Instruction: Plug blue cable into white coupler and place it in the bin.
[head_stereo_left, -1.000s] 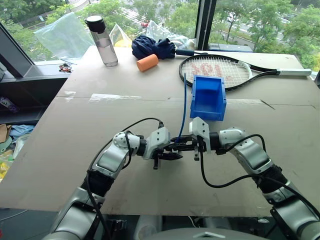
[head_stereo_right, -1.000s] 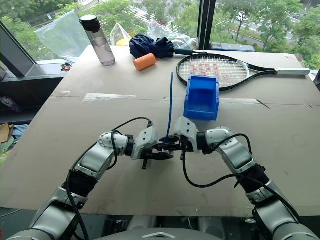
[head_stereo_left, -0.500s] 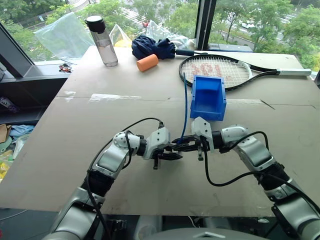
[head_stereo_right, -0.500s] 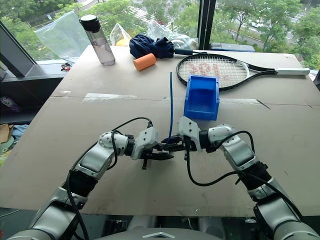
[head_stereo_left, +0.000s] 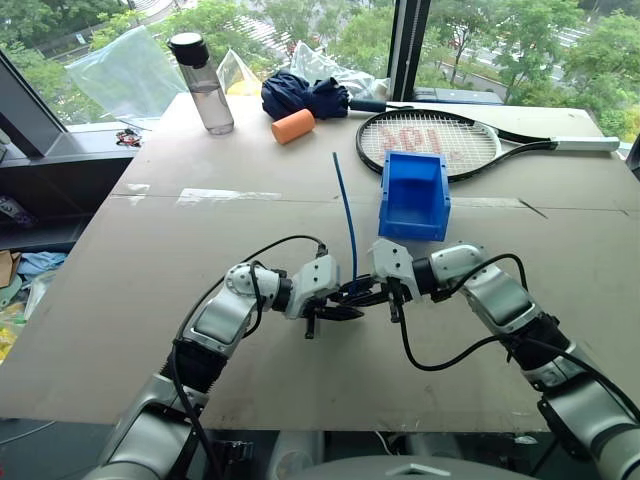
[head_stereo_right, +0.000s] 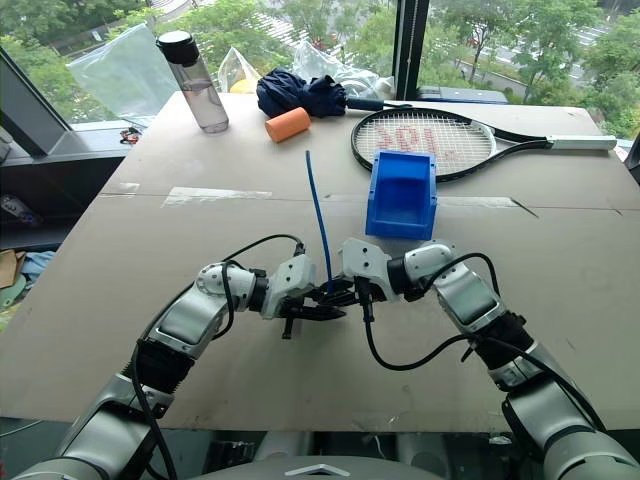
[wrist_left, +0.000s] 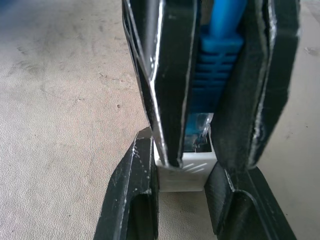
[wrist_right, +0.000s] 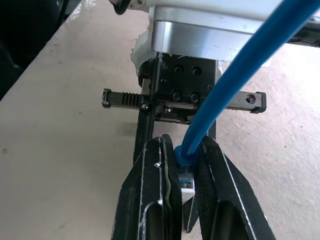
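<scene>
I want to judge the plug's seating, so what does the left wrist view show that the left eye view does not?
Left wrist view alone: the clear plug entering the white coupler held by the left gripper.
Left eye view alone: the bin, racket, water bottle.
Both: the blue cable pinched by the right gripper, above the table.

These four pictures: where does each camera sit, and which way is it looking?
Left eye view: on the head, looking forward and down over the table; both arms show, the left tool meeting the right tool below the bin.
Right eye view: beside it, same scene.
Left wrist view: along that tool's fingers at the white coupler.
Right wrist view: along its fingers, clamped on the blue cable.
Both wrist views share the cable's plug.
</scene>
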